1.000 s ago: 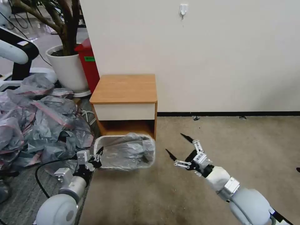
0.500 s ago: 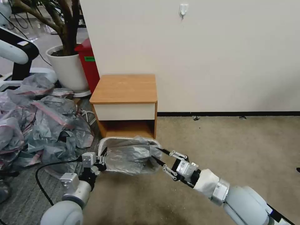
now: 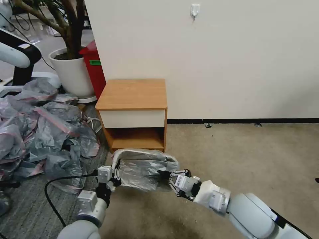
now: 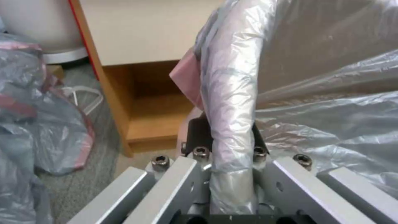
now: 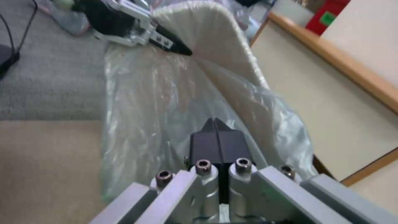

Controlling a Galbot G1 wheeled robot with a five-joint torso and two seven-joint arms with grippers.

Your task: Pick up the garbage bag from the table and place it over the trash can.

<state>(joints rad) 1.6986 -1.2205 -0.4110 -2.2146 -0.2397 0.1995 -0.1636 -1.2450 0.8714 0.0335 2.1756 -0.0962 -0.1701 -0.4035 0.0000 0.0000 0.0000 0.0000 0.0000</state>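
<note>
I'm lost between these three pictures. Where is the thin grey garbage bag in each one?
Head view: the garbage bag lies low in the centre, over the trash can.
Left wrist view: the garbage bag wraps the rim clamped in the left tool.
Right wrist view: the garbage bag spreads ahead of the closed right tool.
Shared landmark: the table just behind.

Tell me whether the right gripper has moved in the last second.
Yes. The right gripper, earlier open over bare carpet well right of the table, now sits leftward at the trash can, shut on the garbage bag.
</note>
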